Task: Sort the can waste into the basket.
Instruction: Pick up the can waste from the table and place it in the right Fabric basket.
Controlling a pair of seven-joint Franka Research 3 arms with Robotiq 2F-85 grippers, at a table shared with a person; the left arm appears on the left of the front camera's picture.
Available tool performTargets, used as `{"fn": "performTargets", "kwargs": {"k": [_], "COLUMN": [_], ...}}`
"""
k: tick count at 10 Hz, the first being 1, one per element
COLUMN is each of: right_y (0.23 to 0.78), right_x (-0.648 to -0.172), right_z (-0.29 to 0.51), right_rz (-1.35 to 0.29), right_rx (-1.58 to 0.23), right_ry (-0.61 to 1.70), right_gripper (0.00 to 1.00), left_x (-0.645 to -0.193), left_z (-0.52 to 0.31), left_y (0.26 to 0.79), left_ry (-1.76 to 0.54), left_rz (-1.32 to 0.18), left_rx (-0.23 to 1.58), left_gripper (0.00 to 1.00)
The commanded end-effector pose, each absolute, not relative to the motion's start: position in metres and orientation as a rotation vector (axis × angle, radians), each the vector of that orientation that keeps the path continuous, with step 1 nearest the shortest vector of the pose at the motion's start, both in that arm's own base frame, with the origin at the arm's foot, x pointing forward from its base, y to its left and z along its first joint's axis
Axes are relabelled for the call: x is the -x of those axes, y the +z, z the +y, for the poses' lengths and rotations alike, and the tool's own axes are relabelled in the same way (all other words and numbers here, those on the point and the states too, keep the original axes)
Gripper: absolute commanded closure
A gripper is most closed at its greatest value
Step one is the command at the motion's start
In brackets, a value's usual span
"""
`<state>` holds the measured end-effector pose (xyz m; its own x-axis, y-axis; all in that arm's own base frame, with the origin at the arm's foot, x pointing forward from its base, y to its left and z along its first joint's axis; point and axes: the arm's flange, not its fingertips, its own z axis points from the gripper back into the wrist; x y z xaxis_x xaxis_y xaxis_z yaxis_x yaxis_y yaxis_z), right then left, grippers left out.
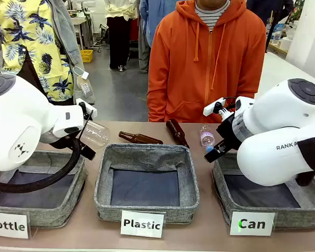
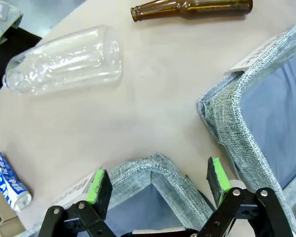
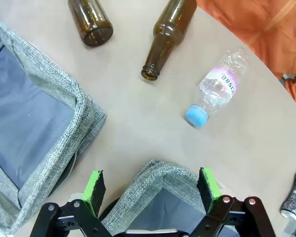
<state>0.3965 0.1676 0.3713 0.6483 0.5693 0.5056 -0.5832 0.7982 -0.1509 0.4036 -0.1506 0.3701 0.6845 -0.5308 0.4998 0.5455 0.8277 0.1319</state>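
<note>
We count three grey baskets; our right gripper (image 3: 150, 185) hangs over the far corner of the Can basket (image 1: 294, 219), jaws spread wide and holding nothing, and the left gripper (image 2: 158, 182) hangs likewise wide and empty over a corner of the Bottle basket (image 2: 138, 170). Two brown glass bottles (image 3: 170, 37) and two clear plastic bottles (image 3: 219, 84) lie on the table beyond, and we should reach past them without nudging. Smallest are the two cans, neither yet binned: the black can (image 3: 295, 195) lies near the Can basket, our likelier first pick, gripped across its dented sides, while the blue can (image 2: 7, 178) lies beside the Bottle basket.
</note>
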Motion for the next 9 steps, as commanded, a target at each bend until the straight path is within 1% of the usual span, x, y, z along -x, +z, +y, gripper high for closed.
{"fn": "performTargets", "kwargs": {"k": [1, 9], "right_y": [0.3714, 0.3714], "right_x": [-0.3965, -0.3965], "right_z": [0.1677, 0.1677], "right_rz": [-0.566, -0.566], "right_rx": [-0.026, -0.026], "right_ry": [0.655, 0.655], "right_gripper": [0.0, 0.0], "left_x": [-0.4036, -0.4036], "left_z": [-0.1507, -0.1507], "left_y": [0.3701, 0.3701], "left_ry": [-0.603, -0.603], "left_rz": [-0.551, -0.551], "left_rx": [0.028, 0.028], "left_gripper": [0.0, 0.0]}}
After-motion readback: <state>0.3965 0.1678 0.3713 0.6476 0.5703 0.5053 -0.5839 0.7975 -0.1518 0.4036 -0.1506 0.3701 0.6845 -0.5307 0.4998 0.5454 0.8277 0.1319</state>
